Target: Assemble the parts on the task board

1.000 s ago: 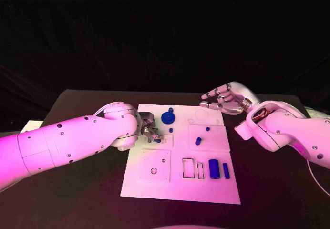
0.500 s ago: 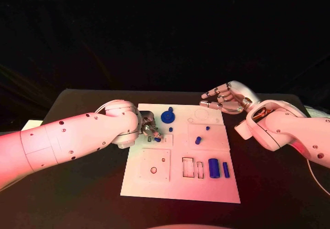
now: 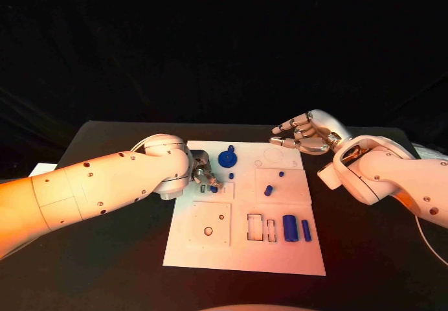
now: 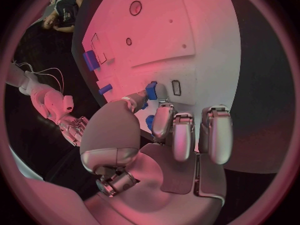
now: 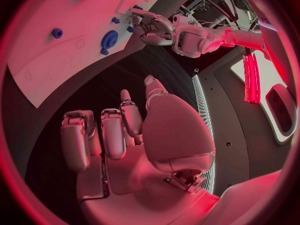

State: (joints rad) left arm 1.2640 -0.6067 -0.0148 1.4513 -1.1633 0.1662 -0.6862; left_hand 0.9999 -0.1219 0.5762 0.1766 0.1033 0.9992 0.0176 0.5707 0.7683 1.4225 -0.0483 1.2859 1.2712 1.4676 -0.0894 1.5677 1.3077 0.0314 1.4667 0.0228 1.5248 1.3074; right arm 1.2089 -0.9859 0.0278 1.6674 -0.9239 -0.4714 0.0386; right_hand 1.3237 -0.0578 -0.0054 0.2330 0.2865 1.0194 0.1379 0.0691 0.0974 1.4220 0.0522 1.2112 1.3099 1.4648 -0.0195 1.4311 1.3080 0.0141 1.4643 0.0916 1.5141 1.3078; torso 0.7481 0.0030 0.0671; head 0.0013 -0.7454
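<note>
Left wrist view: left hand (image 4: 164,135) pinching a small blue part (image 4: 151,90).
I hold it fingertip-low over the task board (image 4: 187,40), presumably for seating; right hand (image 3: 305,132) idle, fingers curled, empty.

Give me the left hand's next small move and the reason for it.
Probably ease the small blue piece down into the board. The left hand pinches it just above the white surface, by a small rectangular slot; the right hand hangs idle.
</note>
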